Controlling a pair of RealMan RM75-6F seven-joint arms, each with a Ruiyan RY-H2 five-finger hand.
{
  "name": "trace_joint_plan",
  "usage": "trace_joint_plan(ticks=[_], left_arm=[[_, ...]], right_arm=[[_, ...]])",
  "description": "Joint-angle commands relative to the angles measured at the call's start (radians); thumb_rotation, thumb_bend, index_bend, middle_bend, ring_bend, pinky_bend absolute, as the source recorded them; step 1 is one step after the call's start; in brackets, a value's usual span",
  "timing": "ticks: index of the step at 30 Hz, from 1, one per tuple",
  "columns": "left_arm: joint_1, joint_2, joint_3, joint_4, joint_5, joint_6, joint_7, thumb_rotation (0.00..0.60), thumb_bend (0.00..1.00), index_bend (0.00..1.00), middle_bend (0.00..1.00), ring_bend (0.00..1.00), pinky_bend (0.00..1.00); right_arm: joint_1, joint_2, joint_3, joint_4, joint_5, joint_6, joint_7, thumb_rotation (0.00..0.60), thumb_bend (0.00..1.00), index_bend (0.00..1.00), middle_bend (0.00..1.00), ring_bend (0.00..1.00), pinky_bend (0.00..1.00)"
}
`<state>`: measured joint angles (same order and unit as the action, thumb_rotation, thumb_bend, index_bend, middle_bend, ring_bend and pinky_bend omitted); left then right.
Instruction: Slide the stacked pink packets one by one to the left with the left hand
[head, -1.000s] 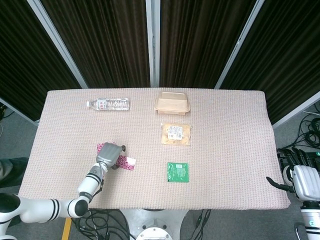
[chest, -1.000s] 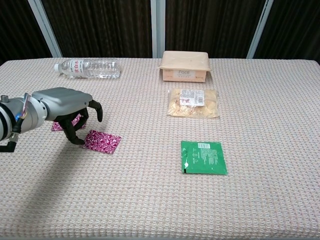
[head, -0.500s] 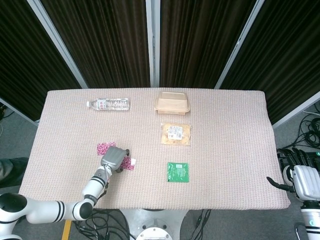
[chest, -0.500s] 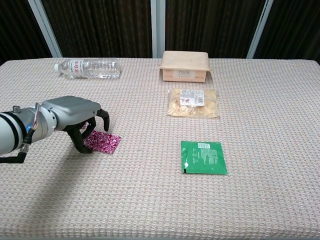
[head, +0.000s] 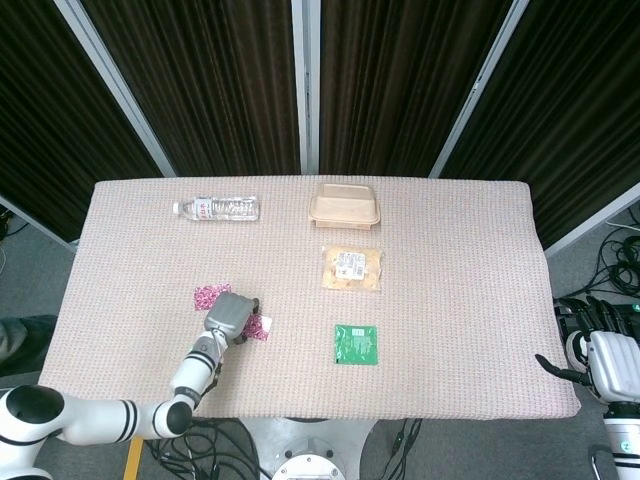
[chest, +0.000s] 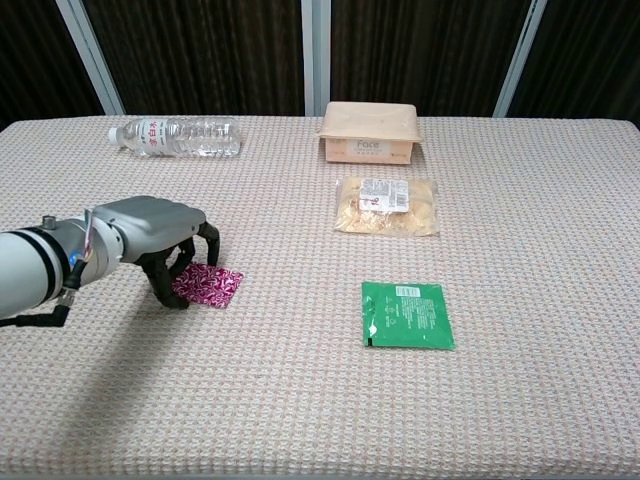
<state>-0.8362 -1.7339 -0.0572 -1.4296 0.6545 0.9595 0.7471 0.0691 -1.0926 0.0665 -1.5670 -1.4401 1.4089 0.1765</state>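
Left hand (chest: 160, 240) arched over pink packet (chest: 208, 284), fingertips pressing its left edge, not clenched. Second pink packet (head: 206, 296) just beyond hand. Right hand (head: 606, 362) off tabletop (head: 460, 300), state unclear.

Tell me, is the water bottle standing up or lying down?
Lying down. The water bottle rests on its side on the table.

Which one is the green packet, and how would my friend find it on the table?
Start at the tan box at the back middle of the table and come toward the front, past the clear bag of snacks. The green packet lies flat just in front of that bag. It is the only green thing; the pink packet under the left robot hand lies further left.
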Motion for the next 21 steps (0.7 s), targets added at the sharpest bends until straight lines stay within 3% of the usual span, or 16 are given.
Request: trace_joint_plan(ticks=[1, 13, 21], left_arm=[[0.003, 0.002, -0.005, -0.006, -0.004, 0.012, -0.001, 0.6, 0.24, 0.46, 0.79, 0.79, 0.93], [0.025, 0.057, -0.052, -0.029, -0.038, 0.063, -0.035, 0.6, 0.24, 0.47, 0.79, 0.79, 0.93], [0.025, 0.067, -0.105, 0.032, -0.202, 0.071, -0.007, 0.6, 0.24, 0.46, 0.79, 0.79, 0.93]], right_arm=[[0.0, 0.0, 0.0, 0.0, -0.001, 0.0, 0.0, 0.467, 0.06, 0.16, 0.16, 0.07, 0.03], [0.004, 0.001, 0.003, 0.0, -0.005, 0.0, 0.002, 0.464, 0.05, 0.16, 0.16, 0.07, 0.03], [0.009, -0.001, 0.003, -0.001, -0.011, -0.003, 0.003, 0.464, 0.05, 0.16, 0.16, 0.07, 0.03]])
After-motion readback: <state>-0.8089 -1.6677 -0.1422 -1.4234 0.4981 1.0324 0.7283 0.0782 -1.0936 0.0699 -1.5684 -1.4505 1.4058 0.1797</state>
